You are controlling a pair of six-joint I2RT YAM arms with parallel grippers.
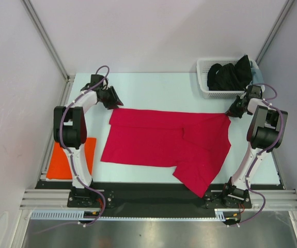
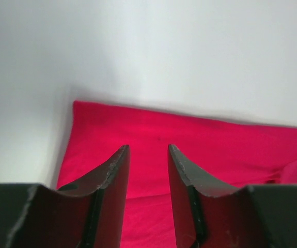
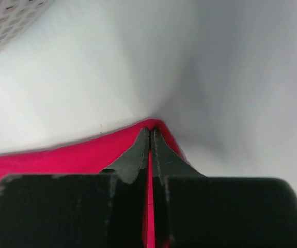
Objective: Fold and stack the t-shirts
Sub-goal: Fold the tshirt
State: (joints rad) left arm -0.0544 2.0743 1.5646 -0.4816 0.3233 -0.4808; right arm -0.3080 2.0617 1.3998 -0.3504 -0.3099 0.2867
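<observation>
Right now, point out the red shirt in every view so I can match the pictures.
Top external: red shirt spread flat across the middle.
Left wrist: fills the lower half, beyond the open left hand.
Right wrist: a strip at lower left, its corner pinched in the shut right hand.
Shared landmark: the pale table, bordering the shirt's far edge in all three.
</observation>
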